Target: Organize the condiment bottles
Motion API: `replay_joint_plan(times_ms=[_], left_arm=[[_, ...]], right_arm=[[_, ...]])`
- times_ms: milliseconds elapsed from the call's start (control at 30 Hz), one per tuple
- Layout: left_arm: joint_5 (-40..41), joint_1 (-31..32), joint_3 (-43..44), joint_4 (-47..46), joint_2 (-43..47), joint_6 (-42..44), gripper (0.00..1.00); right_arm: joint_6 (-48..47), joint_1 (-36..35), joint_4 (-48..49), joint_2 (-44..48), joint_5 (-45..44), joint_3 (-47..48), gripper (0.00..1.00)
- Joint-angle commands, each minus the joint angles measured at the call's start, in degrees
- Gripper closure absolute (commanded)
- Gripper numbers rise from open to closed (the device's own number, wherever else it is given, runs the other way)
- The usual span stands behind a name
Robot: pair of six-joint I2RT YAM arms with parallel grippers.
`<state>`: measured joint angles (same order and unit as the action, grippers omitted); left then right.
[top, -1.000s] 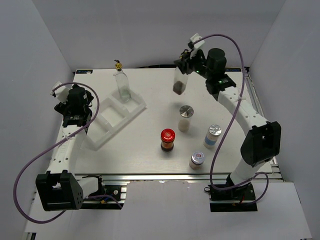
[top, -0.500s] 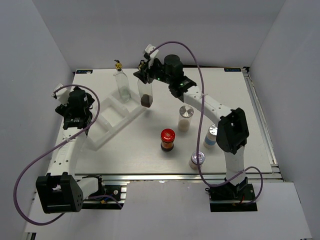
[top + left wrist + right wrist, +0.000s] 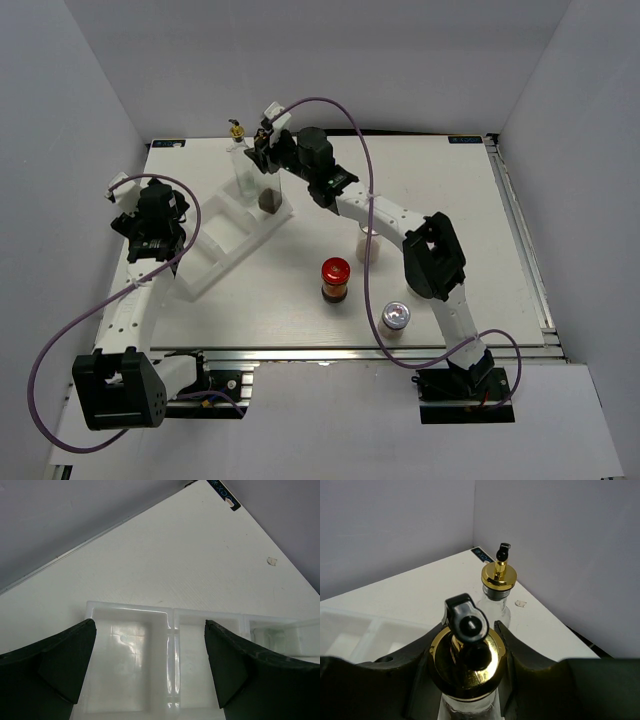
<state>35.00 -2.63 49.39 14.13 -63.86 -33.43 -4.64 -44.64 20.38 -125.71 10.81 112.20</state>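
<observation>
Pinching clear glass bottle (image 3: 468,652) w/ gold top, R fingers (image 3: 522,672); L fingers (image 3: 62,662) spread over white rack (image 3: 127,647).

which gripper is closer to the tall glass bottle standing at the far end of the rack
Right. The right gripper, shut on a second glass bottle, is just beside the standing bottle. The left gripper, open, hovers near the rack's other end.

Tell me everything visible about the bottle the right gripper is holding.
The held bottle is tall clear glass with a gold collar and black pourer tip, dark contents settled at the bottom. It is upright, clamped at the neck by the right gripper, its base at the far compartment of the white rack, beside the second pourer bottle. Whether it is seated cannot be told.
</observation>
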Motion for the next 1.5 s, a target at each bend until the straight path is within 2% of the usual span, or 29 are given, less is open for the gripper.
replay_joint_plan(times_ms=[0,133,333,567,667,700,767,867,900,1100,1267,1467], left_arm=[[1.3,-0.2,-0.4,-0.8,2.3,0.3,0.02],[1.4,-0.2,-0.6,-1.0,2.4,0.4,0.02],[1.8,-0.2,-0.7,-0.9,2.2,0.3,0.02],[1.3,-0.2,-0.8,-0.9,2.2,0.2,0.02],[1.1,-0.2,-0.8,-0.8,2.2,0.2,0.02],[1.0,-0.2,-0.8,-0.8,2.2,0.2,0.02],[0.2,-0.1,-0.9,-0.9,2.0,0.2,0.02],[0.6,-0.2,-0.2,-0.2,1.7,0.1,0.02],[0.8,-0.2,-0.1,0.0,1.8,-0.1,0.02],[-1.7,-0.1,0.4,-0.4,2.9,-0.7,0.02],[-4.3,-0.1,1.5,-0.8,4.1,0.1,0.02],[-14.9,-0.1,-0.1,-3.8,4.5,0.0,0.02]], right_arm=[[0.1,-1.2,13.2,0.9,-8.2,4.3,1.0],[-0.7,-2.9,15.9,-1.4,-15.5,4.3,1.0],[-0.5,-4.3,17.9,-3.7,-21.8,4.8,1.0],[-0.8,-5.6,20.8,-3.6,-25.3,1.0,1.0],[0.2,-5.8,21.3,-3.5,-26.1,-0.4,0.73],[-0.1,-5.7,21.5,-3.4,-25.0,-0.9,0.47],[1.0,-6.0,21.9,-2.4,-25.4,-2.4,0.22],[2.1,-6.1,22.1,-1.4,-25.8,-4.3,0.18],[2.1,-6.0,22.1,-0.9,-25.8,-4.6,0.11],[2.3,-6.1,17.1,2.8,-26.7,-4.8,0.11],[2.4,-6.1,8.1,8.2,-30.4,-7.2,0.11],[4.1,-5.5,-3.6,19.0,-35.7,-16.1,0.11]])
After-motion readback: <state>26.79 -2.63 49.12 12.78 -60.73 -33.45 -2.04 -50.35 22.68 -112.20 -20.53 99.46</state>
